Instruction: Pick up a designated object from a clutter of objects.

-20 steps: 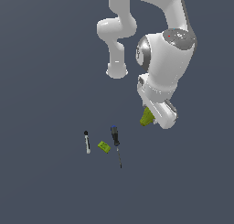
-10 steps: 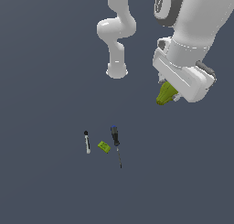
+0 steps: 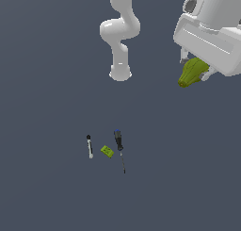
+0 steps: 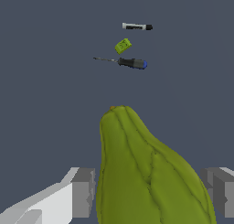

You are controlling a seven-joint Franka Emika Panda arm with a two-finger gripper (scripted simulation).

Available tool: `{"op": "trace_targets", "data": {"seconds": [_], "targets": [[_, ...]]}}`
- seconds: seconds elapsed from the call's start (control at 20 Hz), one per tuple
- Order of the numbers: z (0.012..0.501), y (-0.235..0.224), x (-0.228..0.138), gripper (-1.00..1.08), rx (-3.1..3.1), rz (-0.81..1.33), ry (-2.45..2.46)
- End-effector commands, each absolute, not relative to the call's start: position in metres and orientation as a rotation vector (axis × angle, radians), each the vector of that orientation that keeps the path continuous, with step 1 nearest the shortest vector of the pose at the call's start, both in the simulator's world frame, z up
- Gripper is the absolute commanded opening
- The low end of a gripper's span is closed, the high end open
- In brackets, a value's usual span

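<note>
the arm [image 3: 123, 32] is rising from its base near the top centre of the ext. view, w/ the big white wrist housing sitting at the upper right corner. the grey floor [image 3: 47, 187] is filling the rest of both views.

the gripper [image 3: 196, 70] is hanging under that housing, high above the floor, closed onto the pear-shaped lump [image 3: 190, 73]. in the wrist view the two grey fingers [image 4: 82, 191] are sitting on either side of the lump [image 4: 141, 173], pressing its wide end, narrow end pointing away from the camera. the lump is yellow-green w/ ribbed lines running lengthwise, and is touching nothing but the fingers.

the remaining items are lying on the floor well apart from the lump, lower centre in the ext. view. the screwdriver [image 3: 119, 141], dark handle w/ blue tip, is lying w/ its thin shaft pointing away from the arm base. the white stick [image 3: 90, 147] w/ black end is lying toward the ext. view's left of it. the lime-green brick [image 3: 107, 152] is sitting between the two, near both, touching neither.
</note>
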State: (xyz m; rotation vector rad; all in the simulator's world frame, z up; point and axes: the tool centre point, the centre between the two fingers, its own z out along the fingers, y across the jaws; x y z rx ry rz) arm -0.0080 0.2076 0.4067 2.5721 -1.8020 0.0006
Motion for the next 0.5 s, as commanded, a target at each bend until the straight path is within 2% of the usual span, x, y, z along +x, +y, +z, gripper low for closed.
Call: {"op": "trace_targets", "data": {"seconds": [0.0, 0.45], "targets": [[0.421, 0.213, -0.009, -1.0, 2.572, 0.001, -1.803], [0.437, 0.22, -0.01, -1.0, 2.573, 0.0, -1.803]]}}
